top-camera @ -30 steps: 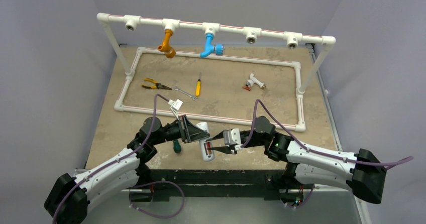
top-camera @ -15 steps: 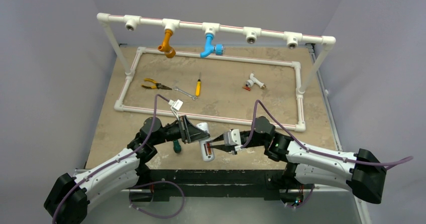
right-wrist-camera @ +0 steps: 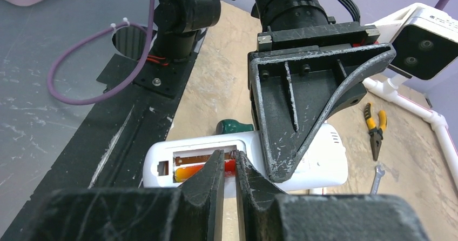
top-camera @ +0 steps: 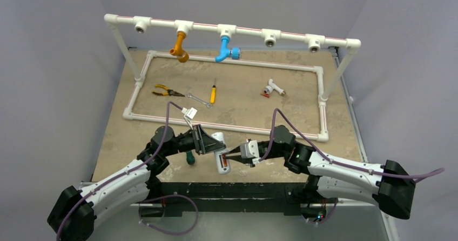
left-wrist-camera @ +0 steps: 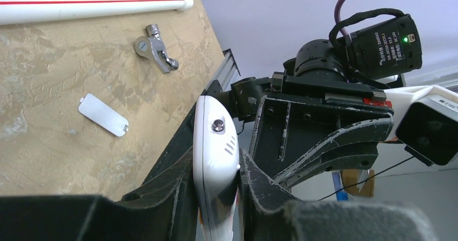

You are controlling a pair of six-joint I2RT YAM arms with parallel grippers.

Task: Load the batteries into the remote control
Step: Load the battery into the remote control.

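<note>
The white remote control [top-camera: 220, 157] is held off the table near the front edge, back side up, with my left gripper [top-camera: 208, 144] shut across its upper half [left-wrist-camera: 216, 149]. Its battery compartment stands open. One red-orange battery [right-wrist-camera: 189, 173] lies in the nearer slot, and the slot beside it shows only a brown contact strip and a spring. My right gripper [right-wrist-camera: 229, 155] comes in from the right [top-camera: 227, 155]. Its jaws are almost together with nothing between them, and the tips sit on the battery near the spring end.
The remote's white battery cover [left-wrist-camera: 102, 114] and a shiny metal tap fitting [left-wrist-camera: 155, 54] lie on the table. A green screwdriver handle [top-camera: 189, 157] sits under the left gripper. Inside the white pipe frame [top-camera: 227, 126] are pliers [top-camera: 164, 92], a wrench [top-camera: 199, 99], a yellow screwdriver [top-camera: 213, 94] and a white T-fitting [top-camera: 274, 88].
The right gripper's jaws have closed down from partly open to nearly together, and it has edged down onto the remote's compartment. The left gripper and remote have stayed put.
</note>
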